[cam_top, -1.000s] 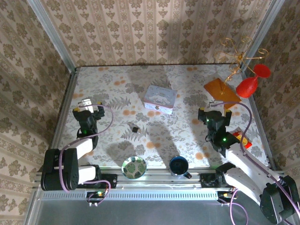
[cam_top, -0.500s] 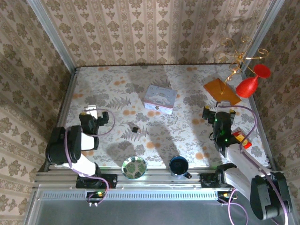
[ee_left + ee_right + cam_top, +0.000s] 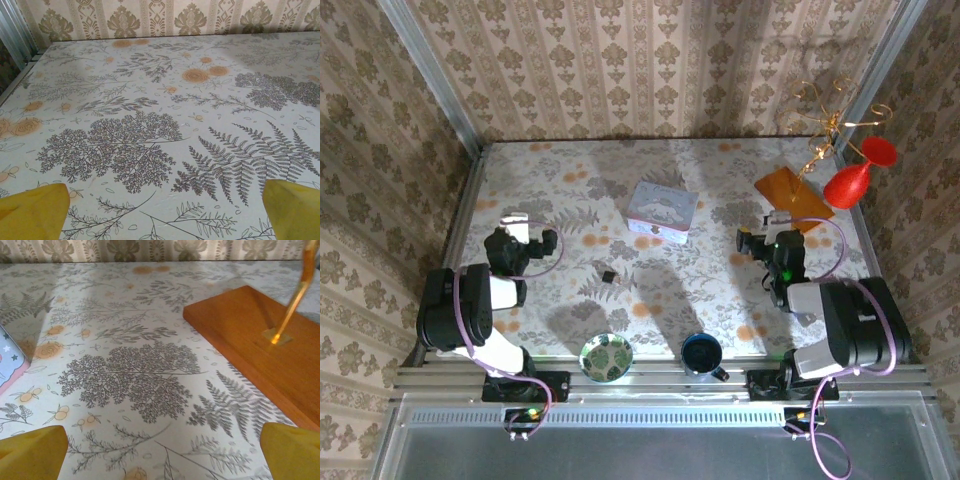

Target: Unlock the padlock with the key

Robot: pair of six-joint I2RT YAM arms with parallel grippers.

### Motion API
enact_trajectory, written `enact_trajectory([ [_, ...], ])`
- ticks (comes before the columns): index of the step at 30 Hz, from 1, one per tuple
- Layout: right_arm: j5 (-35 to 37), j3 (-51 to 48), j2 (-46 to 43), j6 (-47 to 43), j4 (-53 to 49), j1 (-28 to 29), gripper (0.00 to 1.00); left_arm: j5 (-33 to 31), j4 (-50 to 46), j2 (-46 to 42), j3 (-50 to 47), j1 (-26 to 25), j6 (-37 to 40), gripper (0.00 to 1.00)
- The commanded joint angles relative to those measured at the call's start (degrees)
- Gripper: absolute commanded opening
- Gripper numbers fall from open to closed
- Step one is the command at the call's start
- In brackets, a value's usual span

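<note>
The padlock is a tiny dark squarish lock lying on the leaf-patterned tablecloth, left of centre. My left gripper hovers low at the table's left side, to the left of the padlock and apart from it. In the left wrist view its yellow fingertips stand wide apart, so the left gripper is open over bare cloth. My right gripper sits at the right side, far from the padlock. The right gripper is open too, with nothing between its fingertips. The key is out of view.
A lavender picture-lidded tin lies behind the padlock. A green bowl and a blue cup stand at the near edge. An orange wooden base with a gold wire stand and a red wine glass occupy the back right.
Both arms have folded back toward their bases, and the right forearm no longer stretches out to the lower right. The grippers stay open near the same spots. The padlock has not moved.
</note>
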Motion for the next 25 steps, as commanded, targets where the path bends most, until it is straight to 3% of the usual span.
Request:
enact_trajectory([
  [1,-3.2,2.6,0.9,-1.1,0.4,-1.0,1.0,1.4,-1.3,-0.8,0.5,-0.2,1.3,1.0],
  [4,0.4,5.1,2.1,0.9,-2.6,-1.3,1.0,1.4,-1.3,-0.8,0.6,-0.3,1.4,1.0],
  [17,0.6,5.1,2.0,1.1,-2.7,-1.4,1.0,1.3,-1.7,-0.9,0.7,-0.4,1.6,1.0],
  [22,0.6,5.1,2.0,1.1,-2.7,-1.4,1.0,-5.8,-4.8,-1.1,2.1,-2.6,1.9,1.0],
  [25,0.6,5.0,2.0,1.1,-2.7,-1.4,1.0,-6.1,-4.8,-1.2,2.0,-2.7,1.9,1.0],
])
